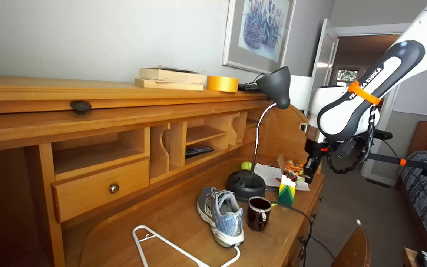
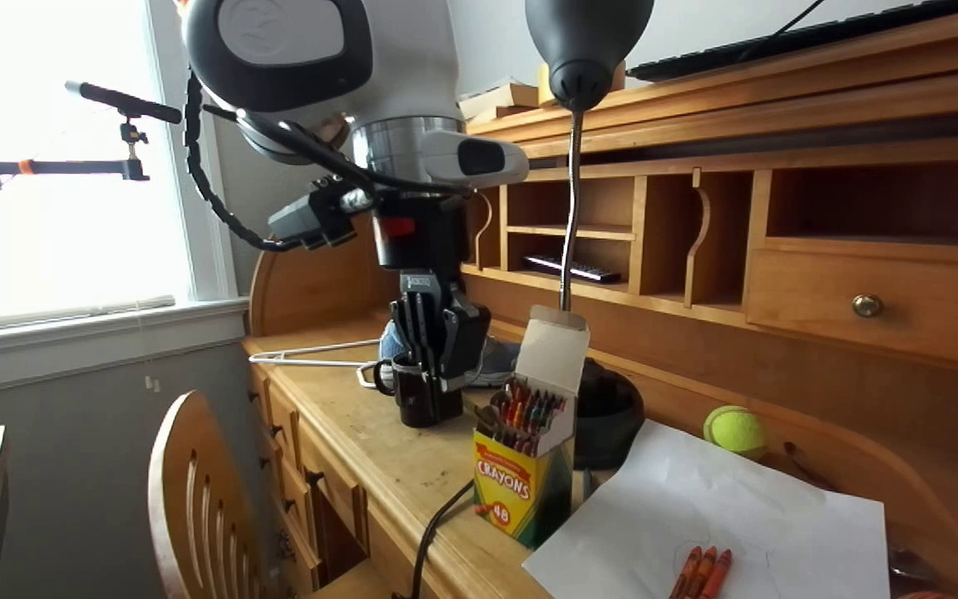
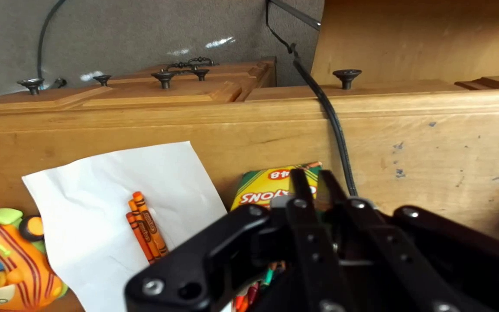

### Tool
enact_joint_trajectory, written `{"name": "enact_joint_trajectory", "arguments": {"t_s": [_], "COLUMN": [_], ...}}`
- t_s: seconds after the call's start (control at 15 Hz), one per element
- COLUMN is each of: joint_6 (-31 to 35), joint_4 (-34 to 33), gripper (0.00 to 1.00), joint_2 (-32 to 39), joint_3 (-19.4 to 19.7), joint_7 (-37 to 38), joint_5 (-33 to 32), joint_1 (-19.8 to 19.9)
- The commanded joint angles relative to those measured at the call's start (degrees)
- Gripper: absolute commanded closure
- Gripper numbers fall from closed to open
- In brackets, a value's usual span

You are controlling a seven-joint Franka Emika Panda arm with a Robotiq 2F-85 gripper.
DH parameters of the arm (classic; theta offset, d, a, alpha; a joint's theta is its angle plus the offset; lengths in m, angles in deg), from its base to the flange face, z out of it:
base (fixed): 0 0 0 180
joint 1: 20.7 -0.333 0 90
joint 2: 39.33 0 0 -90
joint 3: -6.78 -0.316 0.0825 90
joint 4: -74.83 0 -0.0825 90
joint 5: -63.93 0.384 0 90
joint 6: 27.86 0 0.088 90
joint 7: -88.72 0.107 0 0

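My gripper (image 3: 312, 173) points down near the crayon box (image 3: 260, 193). Its two fingers stand close together with a narrow gap, and something thin seems to be held between them. The gripper also shows in both exterior views (image 1: 308, 178) (image 2: 450, 383). The yellow and green box (image 2: 520, 491) stands upright with its lid up, full of crayons. In the wrist view the fingers cover part of its printed face; I cannot tell whether they touch it. Several loose orange crayons (image 3: 145, 227) lie on white paper (image 3: 89, 195) beside the box. A dark mug (image 2: 417, 403) stands nearby.
A grey shoe (image 1: 222, 218), a white hanger (image 1: 178, 249) and a desk lamp (image 1: 245, 185) are on the desk. A tennis ball (image 2: 735, 431) sits by the paper. An orange toy (image 3: 15, 264) lies beside it. A black cable (image 3: 336, 130) crosses the front edge. A chair (image 2: 188, 499) stands in front.
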Motion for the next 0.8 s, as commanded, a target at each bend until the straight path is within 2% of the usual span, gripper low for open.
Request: {"name": "enact_joint_trajectory", "arguments": {"t_s": [0.0, 0.73], "joint_6": [-0.5, -5.1], "joint_4": [0.2, -2.7], "gripper": [0.97, 0.97], "joint_2": [-1.4, -0.4], "joint_3": [-1.7, -3.6], "joint_7": [-6.7, -22.2], "joint_5": [7.4, 27.8], "joint_1": [1.5, 3.8]}}
